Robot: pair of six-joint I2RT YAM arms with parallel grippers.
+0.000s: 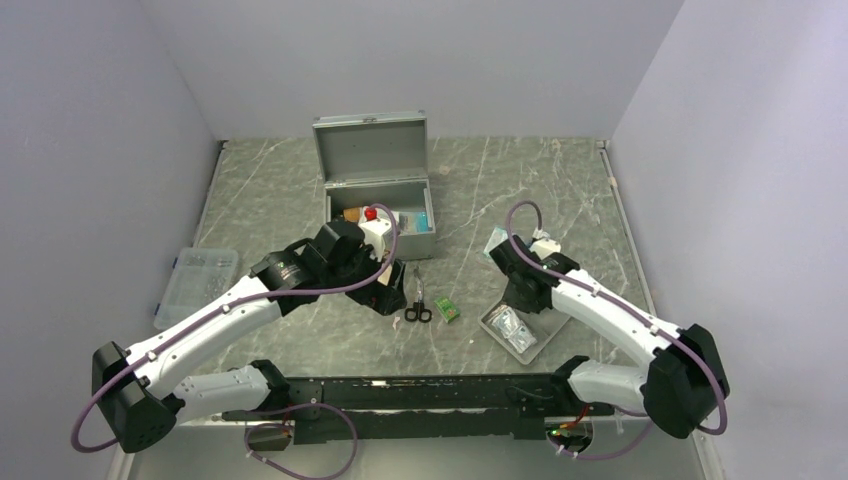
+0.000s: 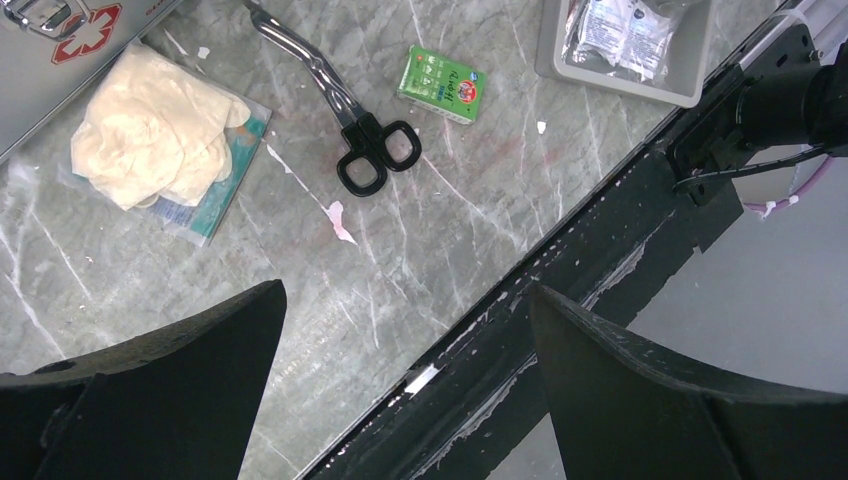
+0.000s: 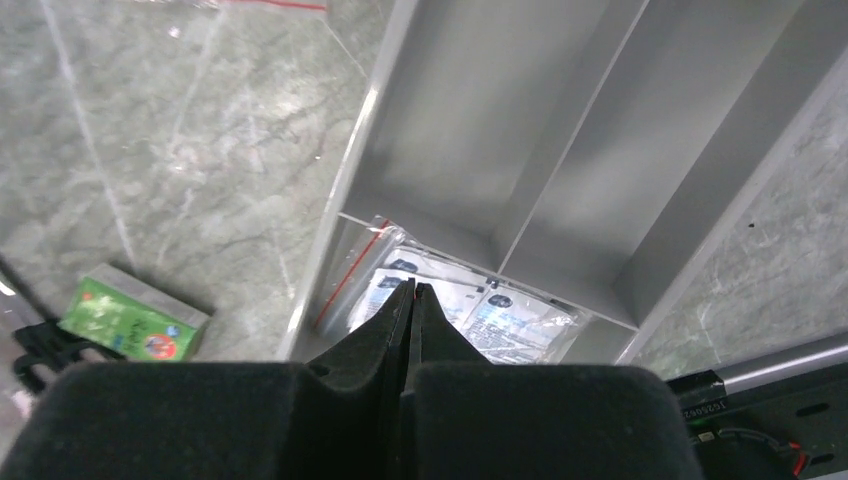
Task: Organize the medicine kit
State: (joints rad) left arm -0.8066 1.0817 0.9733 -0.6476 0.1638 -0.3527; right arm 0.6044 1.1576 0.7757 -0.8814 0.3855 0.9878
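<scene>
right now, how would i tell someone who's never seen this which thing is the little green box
Start at the medicine kit, the open silver case at the back, in the middle. In front of it lie black-handled scissors. Just to their right, between them and the shallow grey tray, sits the small green box. It is the only bright green thing there, flat, with a red mark on its printed face.

The medicine kit [image 1: 370, 150] is seen open at the back of the marbled tabletop [image 1: 520, 180], its lid stood upright. The left pincer [image 1: 388, 298] is held just in front of it, beside black-handled scissors [image 1: 417, 303] and a small green box [image 1: 447, 309]. The right pincer [image 1: 518, 303] is poised over the grey tray [image 1: 533, 348]. A clear plastic box [image 1: 195, 283] is spotted at the left edge.
</scene>
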